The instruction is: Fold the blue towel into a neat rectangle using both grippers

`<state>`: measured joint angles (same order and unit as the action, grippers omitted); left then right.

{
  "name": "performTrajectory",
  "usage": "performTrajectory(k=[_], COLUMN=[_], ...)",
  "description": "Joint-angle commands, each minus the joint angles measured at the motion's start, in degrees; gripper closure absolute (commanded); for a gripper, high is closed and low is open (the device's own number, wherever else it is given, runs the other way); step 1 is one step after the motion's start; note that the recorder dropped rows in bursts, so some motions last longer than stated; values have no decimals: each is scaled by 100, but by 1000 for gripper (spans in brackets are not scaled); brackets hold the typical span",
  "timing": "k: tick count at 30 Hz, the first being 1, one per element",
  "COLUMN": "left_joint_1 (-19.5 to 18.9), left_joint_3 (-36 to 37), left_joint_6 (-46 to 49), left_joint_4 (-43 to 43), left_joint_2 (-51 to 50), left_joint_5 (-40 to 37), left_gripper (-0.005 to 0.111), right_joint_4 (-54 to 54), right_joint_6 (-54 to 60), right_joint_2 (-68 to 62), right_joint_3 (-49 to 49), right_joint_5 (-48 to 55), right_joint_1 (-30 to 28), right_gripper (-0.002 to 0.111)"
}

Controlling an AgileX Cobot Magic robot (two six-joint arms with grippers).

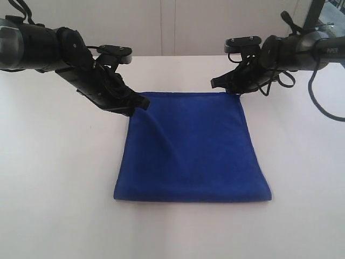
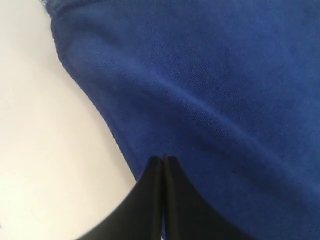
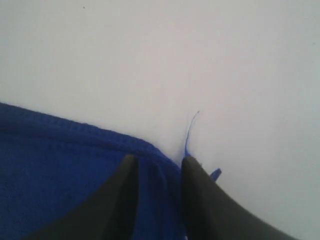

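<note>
The left arm [image 1: 48, 48] is seen reaching in over the white table [image 1: 54, 189] from the left. The left gripper [image 1: 144, 101] is lowered at the far left corner of the blue towel [image 1: 194, 145]. In the left wrist view its black fingers [image 2: 145, 200] are pressed tightly together above the cloth, close to the towel's side edge. Whether any cloth is pinched between them cannot be told.

The towel is spread flat on the table in the middle of the scene, between the two arms. Its outline is roughly square and its edges are fairly straight. A soft diagonal crease is seen running from the far left corner towards the middle, and the near edge looks rounded and doubled.

The right gripper [image 3: 157, 159] is placed at the towel's far right corner. Its fingers [image 3: 125, 190] are parted – one on either side of the hemmed corner, with blue cloth showing in the gap. A thin loose thread [image 3: 190, 130] is seen curling up from that corner onto the bare table. The right arm [image 1: 302, 46] extends away to the right.
</note>
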<state>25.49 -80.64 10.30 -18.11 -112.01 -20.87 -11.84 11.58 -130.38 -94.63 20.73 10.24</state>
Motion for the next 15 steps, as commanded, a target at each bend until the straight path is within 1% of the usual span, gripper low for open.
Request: performTrajectory(k=[1,4,6,7,15], left_joint_1=[42,42,42,42,42], left_joint_3=[-4,-4,-4,-4,-4], left_joint_6=[-6,-6,-6,-6,-6], left_joint_4=[-66,-66,-66,-66,-66], left_joint_2=[73,73,73,73,73], left_joint_5=[-18,-18,-18,-18,-18], left_gripper=[107,107,107,107,107], right_joint_4=[-32,-32,-32,-32,-12], right_joint_6=[8,8,8,8,8], right_joint_2=[2,2,2,2,118], right_joint_3=[-24,-24,-24,-24,-24], right_joint_5=[-110,-110,-123,-123,-123], right_joint_1=[-53,-53,-53,-53,-56], right_gripper=[82,94,105,108,108])
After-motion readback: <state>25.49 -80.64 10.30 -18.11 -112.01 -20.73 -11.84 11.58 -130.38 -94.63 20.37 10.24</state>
